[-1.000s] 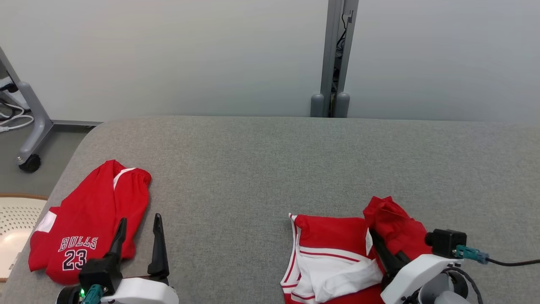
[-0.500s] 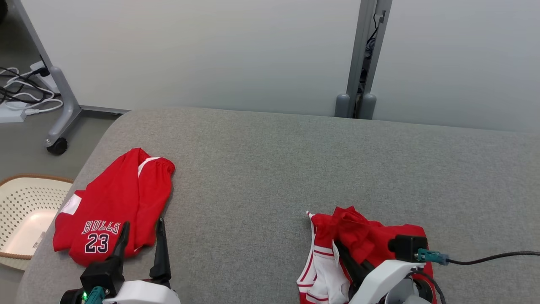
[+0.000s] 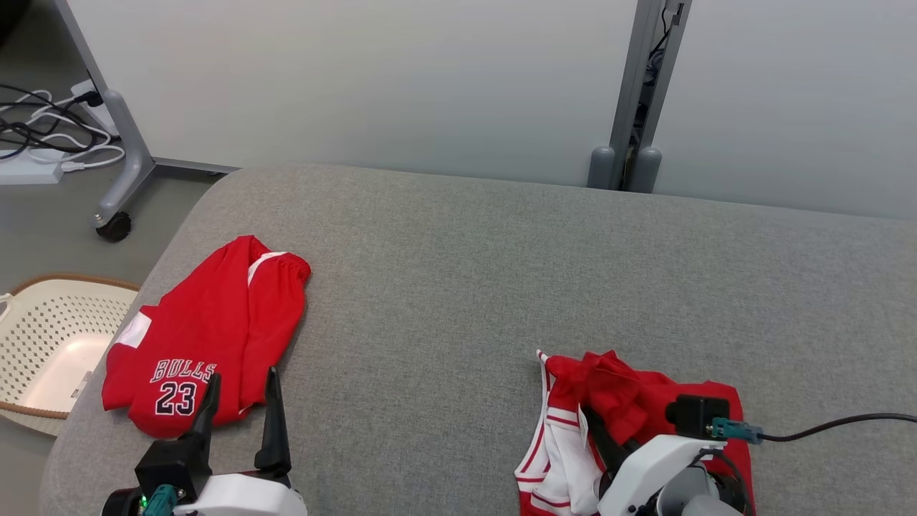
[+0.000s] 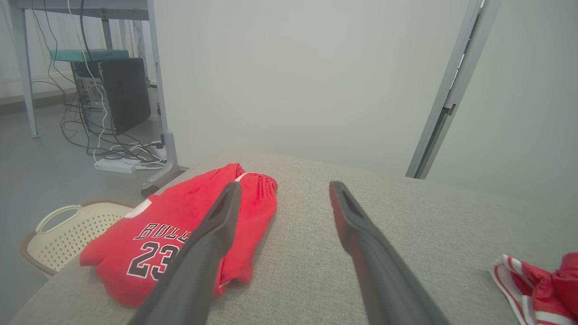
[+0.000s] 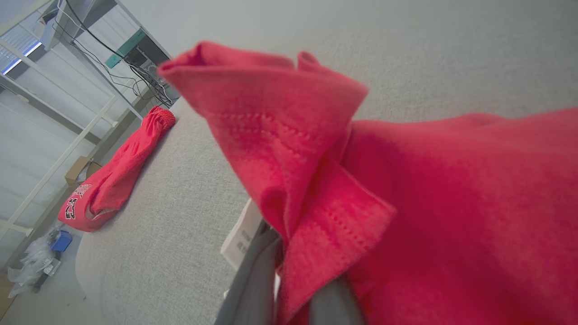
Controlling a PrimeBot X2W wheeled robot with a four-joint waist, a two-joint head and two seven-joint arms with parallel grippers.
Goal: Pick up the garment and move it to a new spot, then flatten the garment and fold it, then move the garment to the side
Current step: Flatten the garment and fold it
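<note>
Your right gripper (image 3: 600, 433) is clamped on a bunched fold of the red garment with white striped trim (image 3: 645, 390), which lies crumpled at the near right of the grey padded table (image 3: 458, 251). Its wrist view gives you the pinch up close, with a white label (image 5: 241, 234) beside the fingers. Your left gripper (image 3: 240, 401) is spread wide and empty by the folded red Bulls 23 shorts (image 3: 208, 322). Its wrist view takes in a cream basket (image 4: 67, 230) on the floor.

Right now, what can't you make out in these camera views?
Head view: bottom edge and right arm hide the bunched red-and-white garment's near part.
Right wrist view: that fabric buries the tips of the right fingers.
Left wrist view: a left finger covers some lettering on the folded red shorts.
Head view: left edge crops the cream perforated basket.
</note>
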